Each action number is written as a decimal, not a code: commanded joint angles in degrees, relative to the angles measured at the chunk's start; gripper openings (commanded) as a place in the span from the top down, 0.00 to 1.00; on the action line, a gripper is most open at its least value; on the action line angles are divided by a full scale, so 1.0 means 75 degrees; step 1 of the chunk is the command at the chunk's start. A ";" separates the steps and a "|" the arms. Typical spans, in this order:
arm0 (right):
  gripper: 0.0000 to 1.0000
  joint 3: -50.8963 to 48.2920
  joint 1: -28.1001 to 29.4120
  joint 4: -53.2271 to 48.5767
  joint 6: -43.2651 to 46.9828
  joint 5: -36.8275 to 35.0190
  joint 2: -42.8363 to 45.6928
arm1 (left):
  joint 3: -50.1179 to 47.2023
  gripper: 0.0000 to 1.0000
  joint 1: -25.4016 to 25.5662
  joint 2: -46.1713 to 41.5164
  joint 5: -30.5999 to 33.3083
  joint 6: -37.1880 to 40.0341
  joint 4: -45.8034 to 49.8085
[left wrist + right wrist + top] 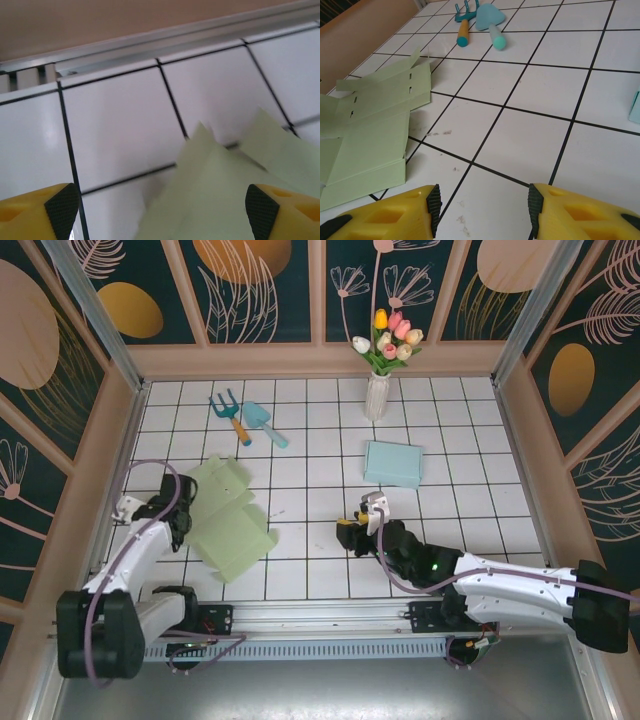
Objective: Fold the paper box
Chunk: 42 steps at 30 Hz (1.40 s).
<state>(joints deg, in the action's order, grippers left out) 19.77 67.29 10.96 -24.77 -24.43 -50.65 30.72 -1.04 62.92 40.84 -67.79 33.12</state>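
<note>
A tulip vase point(376, 395), fork point(231, 415), trowel point(265, 423) and seemingly a pale blue box point(392, 462) lie apart.

No readable text, label, brand or number anywhere.

The place is a staged robot test cell in a lab, not a lived-in room. The white tiled table point(320, 440) with its black grid is boxed in by walls of printed panels point(255, 290) showing leaves and flowers, held in bare metal posts point(93, 310). A left arm point(135, 560) and a right arm point(500, 585) are bolted to a metal rail point(330, 615) at the near edge. The things laid out look like props: a vase point(376, 395) of tulips point(392, 340), a toy garden fork point(230, 415), a small trowel point(265, 423), a blue box point(393, 463) and a flat green paper box point(225, 520).
</note>
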 commanded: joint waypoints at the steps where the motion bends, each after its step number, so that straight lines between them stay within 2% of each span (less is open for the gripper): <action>1: 0.47 0.0072 0.0070 0.0060 0.0033 -0.0160 -0.0013 | -0.0279 0.12 -0.0952 0.0391 -0.0801 0.1642 -0.1488; 4: 0.47 0.0009 0.0067 0.0209 0.0085 -0.0120 -0.0059 | -0.0497 0.15 -0.1560 0.1036 -0.1952 0.2485 -0.2716; 6: 0.47 -0.0002 0.0071 0.0261 0.0041 -0.0044 -0.0103 | -0.0402 0.16 -0.1680 0.1369 -0.2561 0.2993 -0.3374; 11: 0.47 -0.0021 0.0076 0.0242 -0.0037 -0.0012 -0.0184 | -0.0279 0.21 -0.1724 0.1787 -0.3102 0.3238 -0.3863; 15: 0.47 -0.0017 0.0076 0.0262 -0.0048 -0.0063 -0.0303 | -0.0208 0.30 -0.1848 0.2071 -0.3330 0.3250 -0.3901; 19: 0.47 -0.0045 0.0081 0.0245 -0.0130 -0.0133 -0.0394 | -0.0287 0.58 -0.1862 0.1966 -0.3424 0.3290 -0.3979; 24: 0.47 -0.0043 0.0081 0.0127 -0.0244 -0.0287 -0.0359 | -0.0770 0.90 -0.1865 0.1600 -0.4237 0.3347 -0.4531; 25: 0.47 -0.0026 0.0084 0.0112 -0.0258 -0.0302 -0.0332 | -0.0811 1.00 -0.1857 0.1594 -0.4433 0.3337 -0.4573; 30: 0.47 0.0105 0.0076 -0.0116 -0.0358 -0.0476 -0.0272 | -0.0940 1.00 -0.1774 0.1242 -0.5712 0.3121 -0.4650; 40: 0.46 0.0375 -0.0021 -0.0648 -0.0385 -0.1072 -0.0029 | -0.1081 1.00 -0.0244 -0.1086 -0.6137 0.2692 -0.3948; 42: 0.45 0.0385 -0.0163 -0.0730 -0.0374 -0.1081 0.0035 | -0.1057 1.00 0.0310 -0.1262 -0.6076 0.2503 -0.4008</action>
<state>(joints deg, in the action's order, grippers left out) 20.91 66.96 7.40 -26.83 -29.91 -51.81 23.66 -2.17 54.92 -2.81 -46.44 1.61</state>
